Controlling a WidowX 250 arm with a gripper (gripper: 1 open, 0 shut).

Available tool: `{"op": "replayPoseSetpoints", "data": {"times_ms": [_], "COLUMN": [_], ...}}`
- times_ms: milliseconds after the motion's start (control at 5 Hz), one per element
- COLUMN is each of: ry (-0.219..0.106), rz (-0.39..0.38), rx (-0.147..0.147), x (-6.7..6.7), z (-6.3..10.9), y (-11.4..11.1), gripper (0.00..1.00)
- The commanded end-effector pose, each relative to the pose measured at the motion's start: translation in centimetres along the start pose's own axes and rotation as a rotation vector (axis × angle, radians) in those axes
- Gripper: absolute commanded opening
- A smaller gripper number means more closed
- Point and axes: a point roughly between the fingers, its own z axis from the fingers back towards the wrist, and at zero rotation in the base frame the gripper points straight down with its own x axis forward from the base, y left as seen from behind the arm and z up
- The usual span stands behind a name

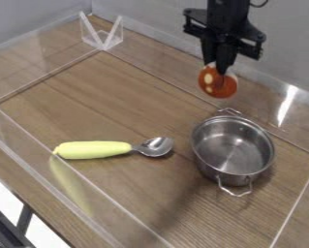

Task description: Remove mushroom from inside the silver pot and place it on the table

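My gripper (220, 68) hangs from above at the upper right, pointing steeply down, shut on the mushroom (220, 82). The red-orange cap shows below the black fingers, with a bit of cream stem between them. The mushroom is in the air above the brown wood table (105, 97), beyond and left of the silver pot (233, 150). The shiny pot stands empty at the right, with a small wire loop handle on its near rim.
A yellow-handled spoon (111, 148) lies left of the pot, its metal bowl toward it. Low clear plastic walls (41, 53) edge the table. A small white stand (103, 35) sits at the far corner.
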Motion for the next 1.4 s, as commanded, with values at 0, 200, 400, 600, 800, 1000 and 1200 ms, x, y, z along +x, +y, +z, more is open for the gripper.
{"op": "replayPoseSetpoints", "data": {"times_ms": [0, 200, 400, 600, 800, 1000, 1200], "ry": [-0.051, -0.040, -0.024, -0.010, 0.004, 0.017, 0.028], "rz": [0.007, 0.007, 0.006, 0.010, 0.013, 0.015, 0.016], "rx": [0.011, 0.015, 0.021, 0.026, 0.033, 0.039, 0.045], "x": [1.3, 1.5, 1.9, 2.3, 2.7, 3.2, 3.6], "z": [0.6, -0.5, -1.8, -3.1, -4.5, -5.8, -6.9], "y": [1.0, 1.3, 1.7, 2.4, 3.0, 3.5, 3.8], "gripper": [0.00, 0.00, 0.00, 0.00, 0.00, 0.00, 0.00]}}
